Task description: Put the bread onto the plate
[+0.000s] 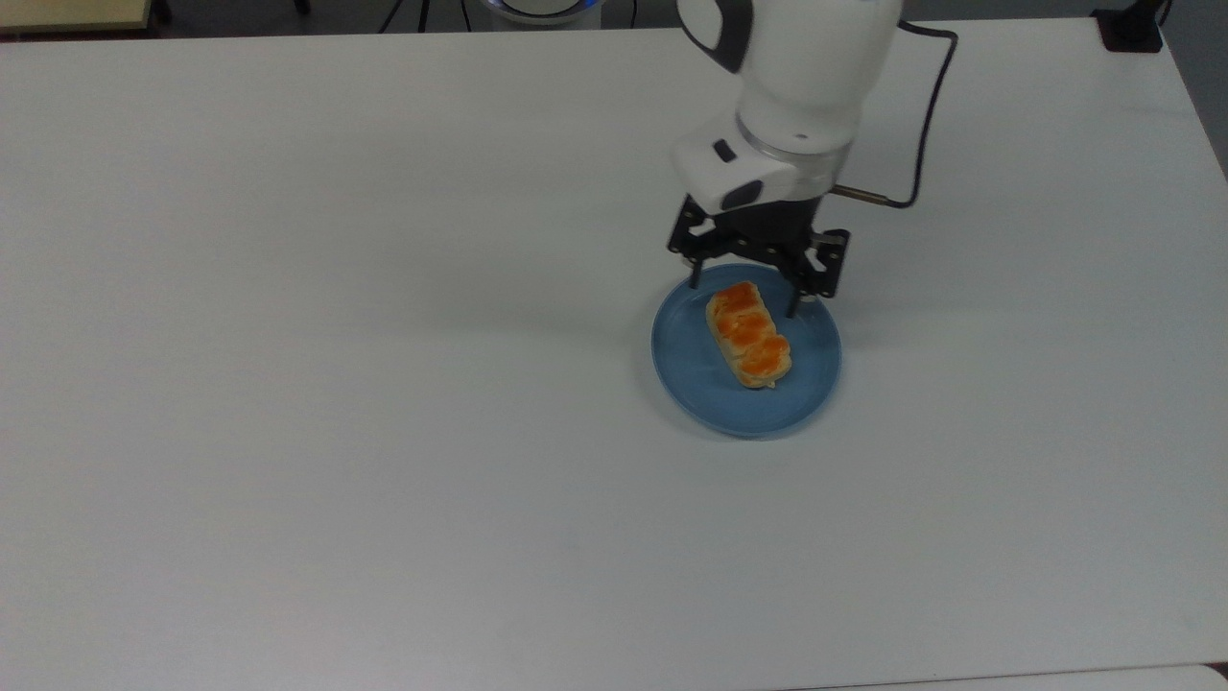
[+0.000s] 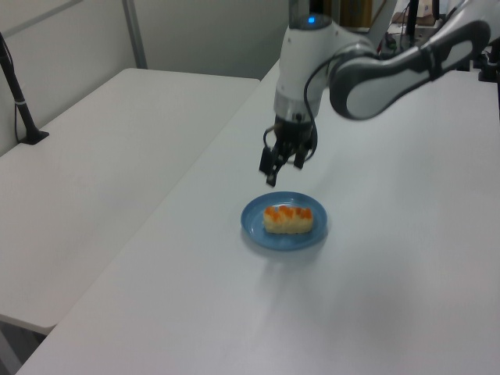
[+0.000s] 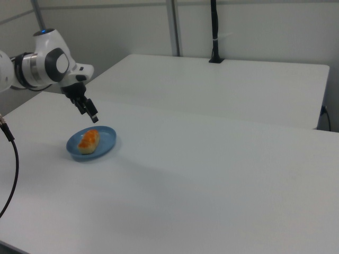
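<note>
The bread (image 1: pixel 749 333) lies flat on the plate (image 1: pixel 700 379), orange lumps upward, running from the plate's upper left toward its centre in the top view and lengthwise across the plate (image 2: pixel 257 233) in the left view, where the bun (image 2: pixel 287 219) sits a little toward the far rim. The blue plate rests on the white bench (image 1: pixel 336 384), right of centre in the top view, just below the middle of the left view, and at the left of the right view, where the bread (image 3: pixel 88 141) lies on the plate (image 3: pixel 107 143) with one end pointing at the camera. The arm (image 1: pixel 806 86) comes in from the upper edge of the top view, its white wrist pointing down over the far rim of the plate; in the left view the arm (image 2: pixel 391 66) reaches in from the upper right, bends at a white joint with a blue light, and drops nearly straight down. The gripper (image 1: pixel 743 297) hangs in the air above the plate, clear of the bread; in the left view the gripper (image 2: pixel 276 176) sits above the plate with bench visible between them. The jaws are spread wide and hold nothing: in the top view one black finger stands on either side of the bread's upper end, touching neither it nor the plate. In the right view the gripper (image 3: pixel 92 117) hangs just above the plate's far edge. A second white table (image 2: pixel 101 141) stands alongside the bench.
</note>
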